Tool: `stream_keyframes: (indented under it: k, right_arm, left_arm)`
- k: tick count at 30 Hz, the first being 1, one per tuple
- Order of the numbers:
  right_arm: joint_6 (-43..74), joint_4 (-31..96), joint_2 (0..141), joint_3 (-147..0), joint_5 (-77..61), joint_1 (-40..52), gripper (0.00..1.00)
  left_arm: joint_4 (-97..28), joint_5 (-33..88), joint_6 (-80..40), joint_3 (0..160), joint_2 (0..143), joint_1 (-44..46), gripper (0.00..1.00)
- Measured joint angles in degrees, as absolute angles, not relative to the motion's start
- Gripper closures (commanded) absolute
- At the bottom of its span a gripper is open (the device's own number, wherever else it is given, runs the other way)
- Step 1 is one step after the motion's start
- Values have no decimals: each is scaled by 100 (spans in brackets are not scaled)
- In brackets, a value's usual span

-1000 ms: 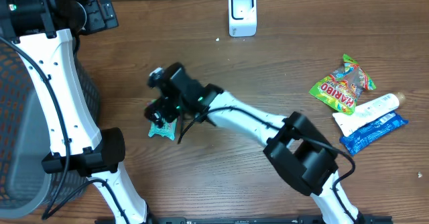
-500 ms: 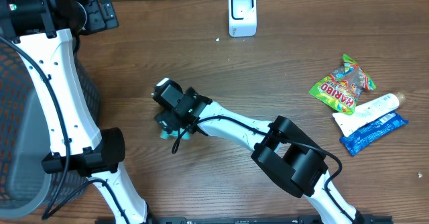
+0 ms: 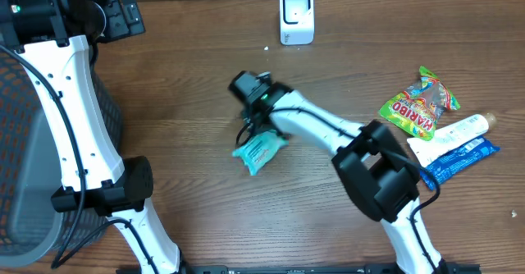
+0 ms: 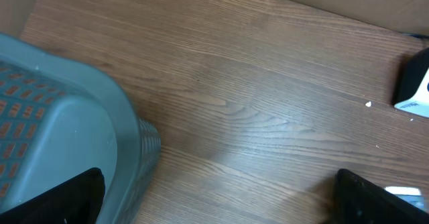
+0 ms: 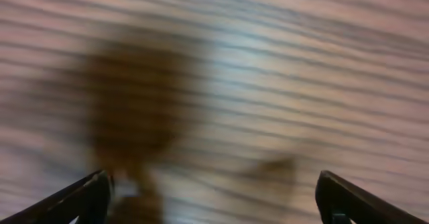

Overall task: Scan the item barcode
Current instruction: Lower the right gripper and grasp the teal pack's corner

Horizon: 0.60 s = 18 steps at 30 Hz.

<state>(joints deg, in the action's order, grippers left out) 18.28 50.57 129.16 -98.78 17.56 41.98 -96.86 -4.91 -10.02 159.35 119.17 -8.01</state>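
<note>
The teal snack packet [image 3: 261,149] lies on the table [image 3: 205,216], free of both grippers, not yet at the scanner [image 3: 296,15].
The right gripper [image 5: 213,198] hangs just beside the packet, fingers spread, nothing between them. I judge the step is taking hold of it: next the fingers must close on the packet and turn its barcode to the scanner, which stands well apart. The left gripper [image 4: 218,200], also spread and empty, hovers at the grey basket [image 4: 67,117]; no item shows in the visible part.

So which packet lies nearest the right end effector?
The teal foil packet, alone beside the right end effector; the green bag, white tube and blue wrapper lie far right.
</note>
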Motion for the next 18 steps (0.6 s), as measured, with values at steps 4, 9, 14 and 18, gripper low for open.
stream_keyframes:
  k: [4, 9, 14, 18]
  right_arm:
    - [1841, 5846, 12814, -10134, 1424, 3857, 5]
    - [812, 6536, 12320, -10772, 250, 3828, 5]
    - [71, 6477, 12105, -10615, -676, 3870, 5]
    - [-91, 6361, 12108, -10038, -958, 3854, 7]
  left_arm:
    - [-9686, -491, -1002, 15935, 11917, -801, 0]
    - [-9686, -491, -1002, 15935, 11917, -801, 0]
    - [-9684, -491, -1004, 15935, 11917, -801, 1]
    - [-9686, -491, -1002, 15935, 11917, -801, 1]
